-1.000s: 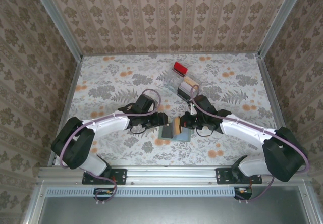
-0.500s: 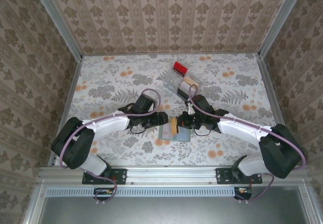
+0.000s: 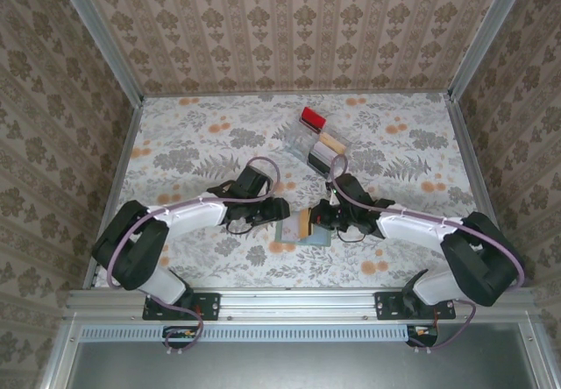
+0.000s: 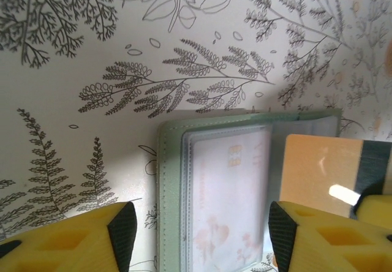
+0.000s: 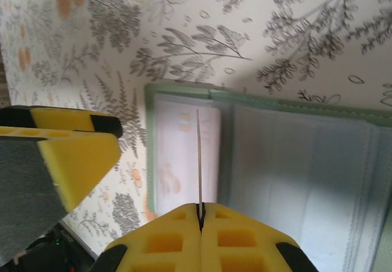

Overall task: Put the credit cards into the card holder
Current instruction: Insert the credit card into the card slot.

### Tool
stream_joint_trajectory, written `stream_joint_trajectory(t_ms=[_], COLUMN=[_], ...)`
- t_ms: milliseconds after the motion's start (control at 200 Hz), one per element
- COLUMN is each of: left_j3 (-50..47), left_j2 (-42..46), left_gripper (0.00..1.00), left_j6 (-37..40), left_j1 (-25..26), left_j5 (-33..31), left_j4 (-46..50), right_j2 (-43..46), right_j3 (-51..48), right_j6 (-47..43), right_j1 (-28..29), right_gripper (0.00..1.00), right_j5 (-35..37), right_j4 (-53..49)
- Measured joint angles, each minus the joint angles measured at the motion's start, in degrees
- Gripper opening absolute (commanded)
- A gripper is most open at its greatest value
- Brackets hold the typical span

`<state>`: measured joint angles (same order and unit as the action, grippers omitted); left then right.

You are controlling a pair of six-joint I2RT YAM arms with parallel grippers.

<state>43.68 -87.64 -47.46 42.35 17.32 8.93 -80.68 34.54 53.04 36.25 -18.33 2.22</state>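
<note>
We have the right gripper (image 5: pixel 199 209) clamped on a tan card (image 4: pixel 318 173), held on edge just above the open wallet (image 5: pixel 288 155) at lower centre of the top view. Its pocket lies straight ahead. The left gripper (image 4: pixel 199 226) hangs open beside it.

white arms (image 3: pixel 188 214), yellow fingers (image 4: pixel 67 241), purple cables (image 3: pixel 263 157)
</note>
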Motion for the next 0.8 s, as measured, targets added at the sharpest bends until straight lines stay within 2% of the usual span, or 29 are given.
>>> stream_joint_trajectory(t_ms=[460, 645, 800], left_j3=[-0.92, -0.96, -0.96], left_j2=[-2.54, -2.54, -2.54], left_gripper=[0.35, 0.34, 0.34], left_j6=[0.63, 0.66, 0.66], left_j1=[-0.04, 0.0, 0.0], left_j5=[0.83, 0.55, 0.37], left_j4=[-0.2, -0.02, 0.07], right_j2=[-5.11, -6.38, -7.74], right_j3=[-3.82, -4.42, -4.37], right_j6=[3.89, 4.96, 5.31], right_j1=[0.92, 0.94, 1.31], right_gripper=[0.03, 0.03, 0.07], right_j5=[-0.22, -0.87, -1.25], right_j4=[12.17, 15.65, 17.05])
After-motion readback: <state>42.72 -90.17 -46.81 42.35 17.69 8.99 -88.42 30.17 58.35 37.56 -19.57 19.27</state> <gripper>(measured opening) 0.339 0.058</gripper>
